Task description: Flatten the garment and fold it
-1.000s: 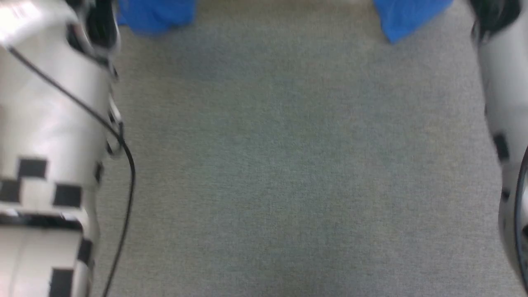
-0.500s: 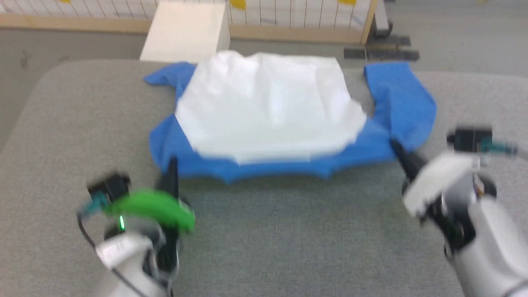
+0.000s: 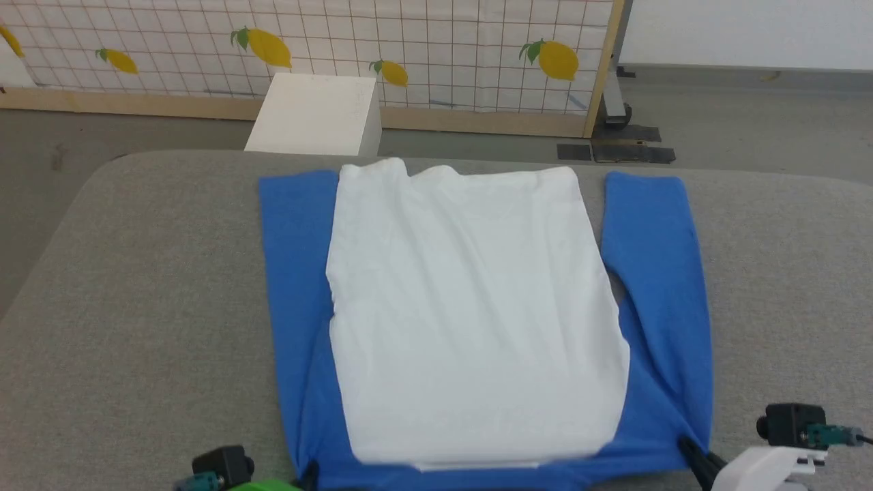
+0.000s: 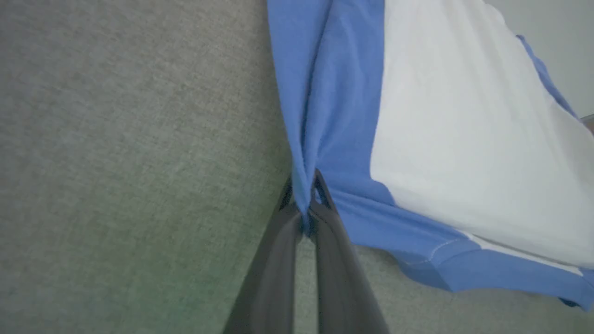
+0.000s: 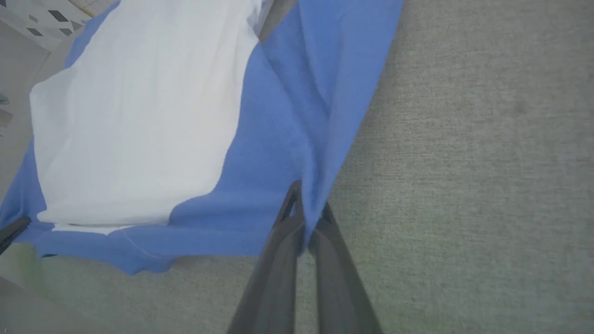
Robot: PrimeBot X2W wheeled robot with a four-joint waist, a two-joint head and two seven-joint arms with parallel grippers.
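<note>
The garment lies spread on the grey table, white body in the middle, a blue sleeve down each side and a blue band along the near edge. At the near left corner my left gripper is shut on the blue fabric; the left wrist view shows its fingertips pinching a fold of blue cloth. My right gripper is shut on the near right corner, and the right wrist view shows it clamped on blue cloth.
A white box stands on the floor beyond the table's far edge. Behind it runs a lemon-print grid panel in a wooden frame. Bare grey tabletop lies to both sides of the garment.
The head camera has swung up from the bare tabletop. The garment, bunched half a second ago, now lies stretched long and flat, with both grippers drawn back to the near edge holding its corners.
</note>
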